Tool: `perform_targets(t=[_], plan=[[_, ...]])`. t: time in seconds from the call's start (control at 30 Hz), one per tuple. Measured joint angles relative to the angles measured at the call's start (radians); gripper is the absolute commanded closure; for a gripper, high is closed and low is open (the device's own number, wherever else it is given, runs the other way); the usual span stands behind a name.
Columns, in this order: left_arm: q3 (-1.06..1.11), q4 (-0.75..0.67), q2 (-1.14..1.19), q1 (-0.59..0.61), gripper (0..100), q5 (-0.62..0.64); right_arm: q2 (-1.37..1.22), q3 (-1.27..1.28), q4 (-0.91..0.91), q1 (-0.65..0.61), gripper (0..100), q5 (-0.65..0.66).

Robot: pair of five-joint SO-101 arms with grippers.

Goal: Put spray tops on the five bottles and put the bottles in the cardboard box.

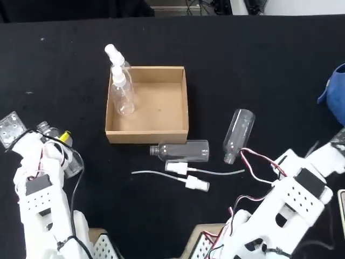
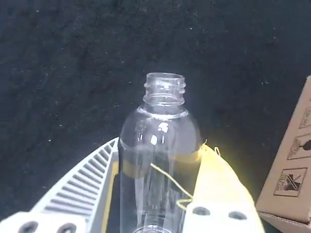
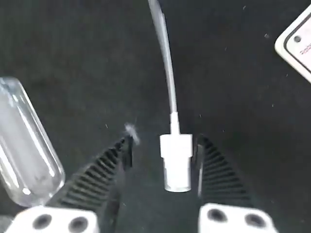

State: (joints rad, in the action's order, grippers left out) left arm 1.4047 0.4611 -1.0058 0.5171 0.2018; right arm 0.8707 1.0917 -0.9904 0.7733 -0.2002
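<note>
Bottle, clear plastic, threaded neck, pinched in left hand; right hand spread astride white spray top.

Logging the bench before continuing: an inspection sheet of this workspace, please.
Surface: black table.
Job's things: cardboard box with two topped bottles at its left wall; two open bottles and two spray tops in front.
Clutter: blue object at the right edge.
Tools: left tool shut on a third open bottle; right tool open about one spray top.
Cables: red and white wires on the right arm.
Surroundings: cables beyond the table.
</note>
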Motion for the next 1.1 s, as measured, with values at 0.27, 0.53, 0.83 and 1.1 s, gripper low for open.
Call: perform_targets(t=[0.27,0.53,0.83,1.1], plan=[[0.0,0.0,0.0,0.017,97,0.0,0.0,-0.017,-0.069,-0.153,80.0,0.322],[0.0,0.0,0.0,0.02,97,0.0,0.0,-0.069,-0.127,-0.011,78.1,1.083],[0.0,0.0,0.0,0.02,97,0.0,0.0,-0.021,-0.057,0.166,67.4,1.709],[0.0,0.0,0.0,0.02,97,0.0,0.0,0.127,0.083,0.17,67.5,2.183]])
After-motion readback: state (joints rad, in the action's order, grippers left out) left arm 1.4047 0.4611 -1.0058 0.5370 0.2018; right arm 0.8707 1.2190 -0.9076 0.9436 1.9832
